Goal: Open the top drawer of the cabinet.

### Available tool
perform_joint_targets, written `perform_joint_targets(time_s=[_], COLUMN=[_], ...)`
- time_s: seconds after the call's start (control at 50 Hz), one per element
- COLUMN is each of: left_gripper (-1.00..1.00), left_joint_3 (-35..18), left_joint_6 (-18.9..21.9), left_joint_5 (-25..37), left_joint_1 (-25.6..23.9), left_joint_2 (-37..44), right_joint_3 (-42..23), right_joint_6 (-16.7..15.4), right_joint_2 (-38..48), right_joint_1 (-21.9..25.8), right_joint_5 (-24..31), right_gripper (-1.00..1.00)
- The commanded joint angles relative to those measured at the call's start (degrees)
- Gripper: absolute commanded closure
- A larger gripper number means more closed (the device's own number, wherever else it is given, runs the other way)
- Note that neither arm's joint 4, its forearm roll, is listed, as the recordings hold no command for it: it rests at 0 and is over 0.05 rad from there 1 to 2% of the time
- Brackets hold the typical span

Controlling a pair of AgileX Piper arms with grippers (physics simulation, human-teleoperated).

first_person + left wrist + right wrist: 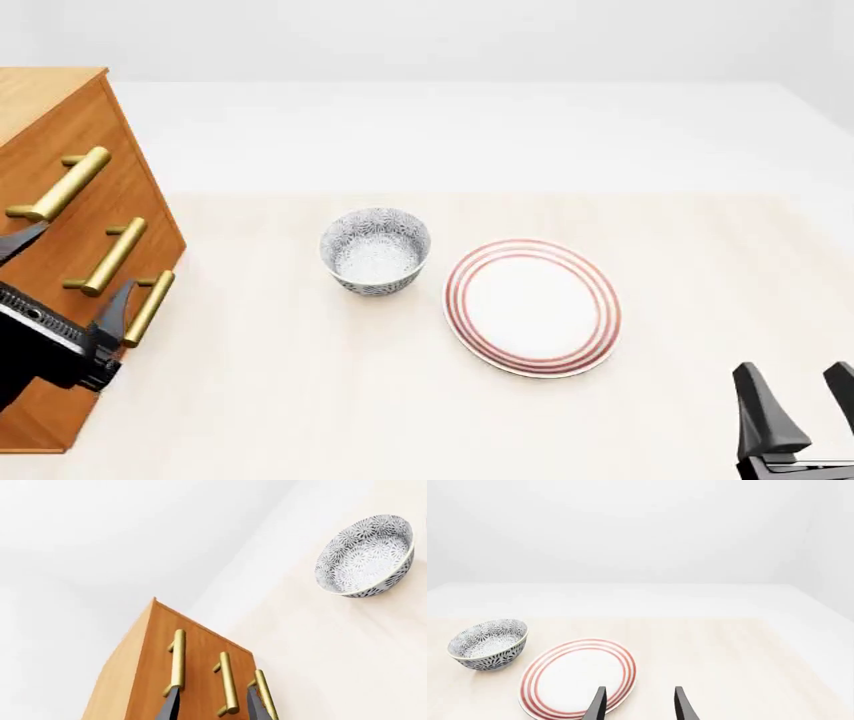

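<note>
Three brass bar handles face my left hand [60,265] on the large orange-brown wooden cabinet [54,120] at the desk's [334,400] left edge. Its top drawer [47,165] sits closed. My fingers are spread, just in front of the drawer fronts. My right hand [797,395], also spread, hovers near the red-ringed white plate [534,305], beside the patterned bowl [376,250].

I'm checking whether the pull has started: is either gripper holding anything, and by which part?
Nothing is held. The left gripper is open in front of the cabinet, closed on no handle; the right gripper is open above the table.
</note>
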State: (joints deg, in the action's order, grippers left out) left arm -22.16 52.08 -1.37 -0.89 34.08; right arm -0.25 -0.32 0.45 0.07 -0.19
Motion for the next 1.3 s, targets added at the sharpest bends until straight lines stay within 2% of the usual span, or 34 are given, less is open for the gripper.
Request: perform_joint_targets(time_s=[0.02, 0.04, 0.12, 0.16, 0.46, 0.72, 0.82, 0.86, 0.9, 1.06, 1.3], left_gripper=[-1.0, -1.0, -1.0, -1.0, -1.0, -1.0, -1.0, -1.0, -1.0, -1.0, -1.0], left_joint_3=[-1.2, -0.7, -1.2, 0.7, 1.0, 0.8, 1.8, 3.4, 2.5, 3.5, 1.9], left_joint_6=[9.1, 11.8, 13.8, 18.1, 25.4, 27.8, 29.4, 31.5, 30.3, 31.9, 31.9], left_joint_5=[-1.0, -1.9, -2.2, -4.8, -9.6, -15.2, -19.9, -24.1, -24.8, -31.3, -34.9], left_joint_1=[1.5, 2.4, 2.9, 4.6, 5.8, 7.2, 7.6, 8.5, 7.3, 7.9, 8.6], left_joint_2=[3.9, 4.2, 4.8, 6.3, 9.0, 12.2, 15.5, 17.4, 18.7, 21.3, 25.0], right_joint_3=[0.0, 0.0, 0.0, 0.0, 0.0, 0.0, 0.0, 0.0, 0.0, 0.0, 0.0], right_joint_6=[0.0, 0.0, 0.0, 0.0, 0.0, 0.0, 0.0, 0.0, 0.0, 0.0, 0.0], right_joint_2=[0.0, 0.0, 0.0, 0.0, 0.0, 0.0, 0.0, 0.0, 0.0, 0.0, 0.0], right_joint_1=[0.0, 0.0, 0.0, 0.0, 0.0, 0.0, 0.0, 0.0, 0.0, 0.0, 0.0], right_joint_5=[0.0, 0.0, 0.0, 0.0, 0.0, 0.0, 0.0, 0.0, 0.0, 0.0, 0.0], right_gripper=[-1.0, -1.0, -1.0, -1.0, -1.0, -1.0, -1.0, -1.0, -1.0, -1.0, -1.0])
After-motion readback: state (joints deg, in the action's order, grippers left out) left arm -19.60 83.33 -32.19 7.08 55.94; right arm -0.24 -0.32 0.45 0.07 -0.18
